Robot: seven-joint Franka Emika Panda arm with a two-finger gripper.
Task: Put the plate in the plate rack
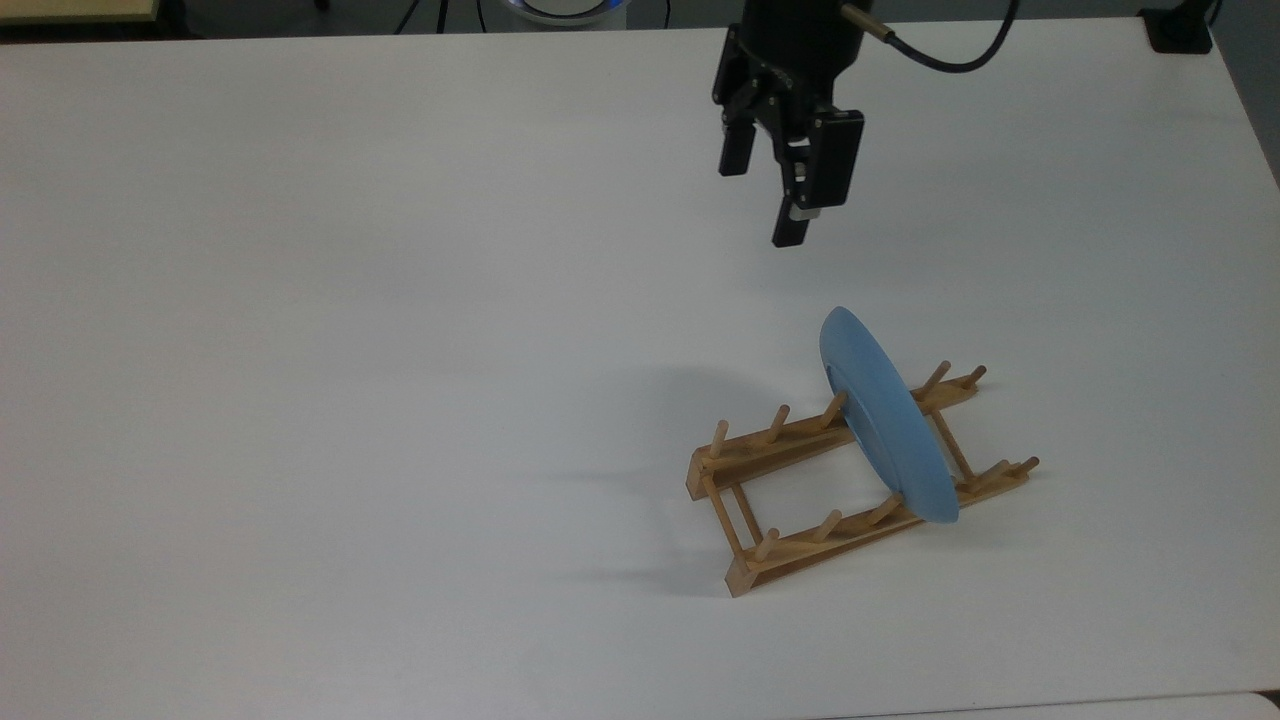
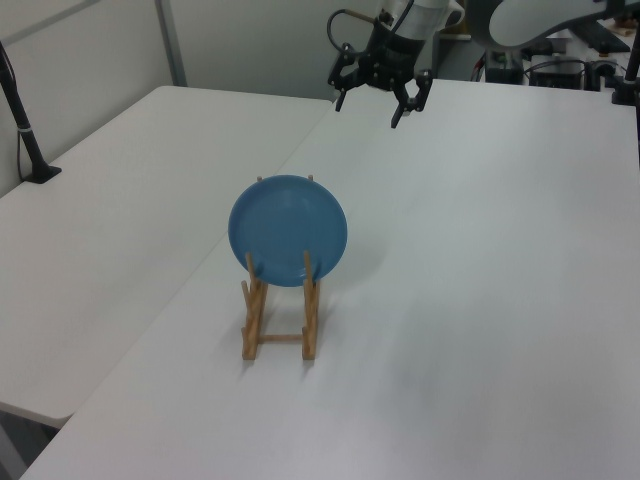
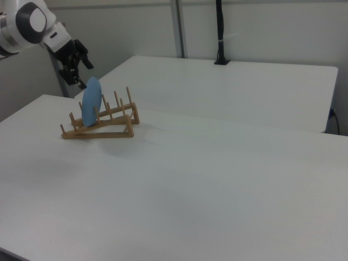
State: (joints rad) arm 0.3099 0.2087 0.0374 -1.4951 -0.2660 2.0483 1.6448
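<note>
The plate [image 1: 885, 420] stands on edge in the plate rack [image 1: 790, 555], leaning a little and lodged between the pegs of both rails near the rack's right end in the top view; in the left view the plate [image 2: 288, 231] faces the camera as a full blue disc, its lower rim down between the 2 rails of the rack [image 2: 280, 325] (the rack seen end-on there); in the right view the plate [image 3: 91, 102] shows nearly edge-on toward the left end of the rack [image 3: 103, 124].

The hand [image 1: 762, 208] hangs in the air above the white table [image 1: 350, 350], well apart from the plate and up-left of it in the top view; its 2 black fingers are spread wide with nothing between them; in the left view the hand [image 2: 369, 108] sits far behind the plate, near the table's far side; in the right view the hand [image 3: 77, 74] is just up-left of the plate's top edge, not touching it.
</note>
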